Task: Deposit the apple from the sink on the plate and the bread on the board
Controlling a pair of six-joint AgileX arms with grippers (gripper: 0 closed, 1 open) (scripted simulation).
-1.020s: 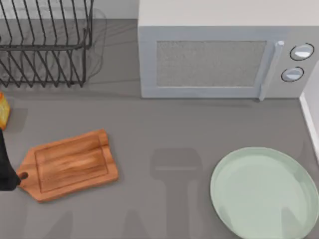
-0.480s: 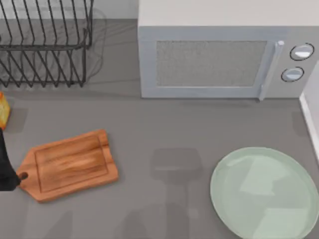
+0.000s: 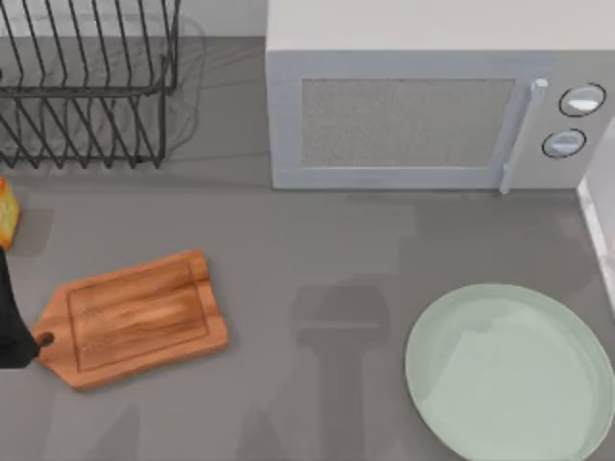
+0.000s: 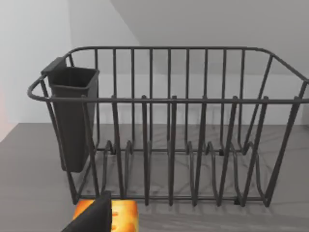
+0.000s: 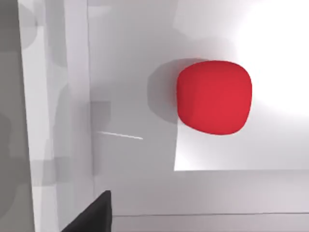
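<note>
The red apple (image 5: 215,96) lies on the white floor of the sink (image 5: 135,159), straight below my right gripper (image 5: 91,217), of which a dark tip shows apart from the fruit. The bread (image 3: 6,213) sits at the table's far left edge, just ahead of the dish rack. In the left wrist view the bread (image 4: 120,216) lies partly behind a dark tip of my left gripper (image 4: 91,218). My left arm (image 3: 12,327) stands beside the handle end of the wooden board (image 3: 135,317). The pale green plate (image 3: 509,375), at the front right, is bare.
A black wire dish rack (image 3: 86,86) with a cutlery cup (image 4: 72,116) stands at the back left. A grey microwave (image 3: 432,106) fills the back middle and right. The sink's white rim (image 3: 601,230) runs along the right edge.
Shadows over the plate and the table's right side have shifted. The left arm at the left edge has hardly moved. Board, plate and bread lie where they were.
</note>
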